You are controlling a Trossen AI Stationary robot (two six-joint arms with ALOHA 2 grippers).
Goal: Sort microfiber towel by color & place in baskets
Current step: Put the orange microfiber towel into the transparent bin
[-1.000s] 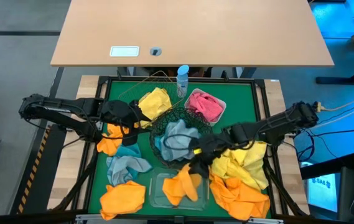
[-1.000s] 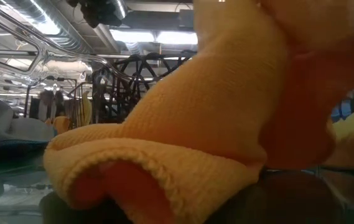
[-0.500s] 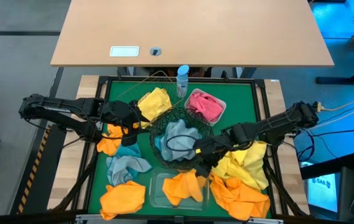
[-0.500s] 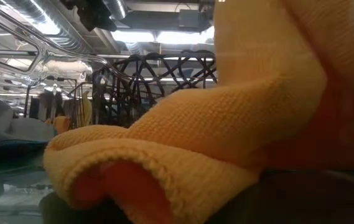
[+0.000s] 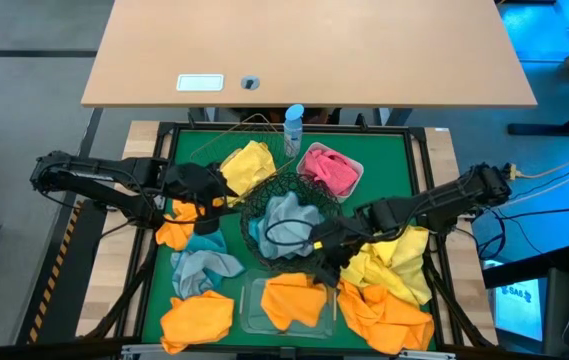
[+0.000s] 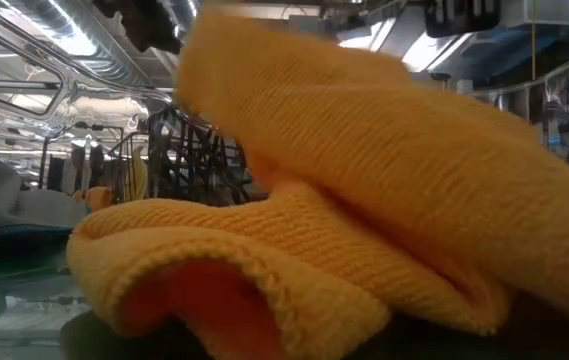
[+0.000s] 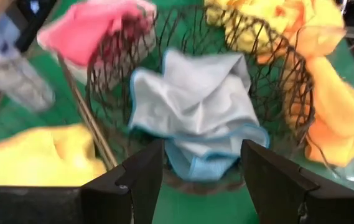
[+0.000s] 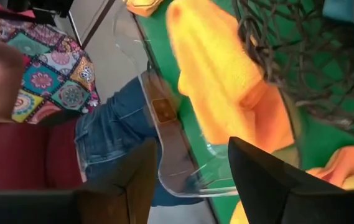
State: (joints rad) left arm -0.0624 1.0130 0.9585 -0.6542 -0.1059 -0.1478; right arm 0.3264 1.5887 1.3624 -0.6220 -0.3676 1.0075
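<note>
From above, my right end effector (image 5: pixel 321 262) sits just past the clear tub (image 5: pixel 248 312), where an orange towel (image 5: pixel 292 300) lies below it, so this drop looks done. My right wrist view shows my fingers (image 8: pixel 260 171) spread and empty; next I'd reach beside me for another orange towel (image 5: pixel 384 312), while my left end effector (image 7: pixel 201 177) waits open before the black wire bowl (image 7: pixel 108 62).

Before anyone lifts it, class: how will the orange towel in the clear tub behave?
The orange towel lies crumpled in soft folds, so it will probably droop limply. Its looped weave looks grippy and light. It lies within the clear tub, so it may drag across the rim.

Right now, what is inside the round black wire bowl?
The black wire bowl holds a crumpled grey towel with teal edging. Whatever may lie beneath it is covered.
</note>
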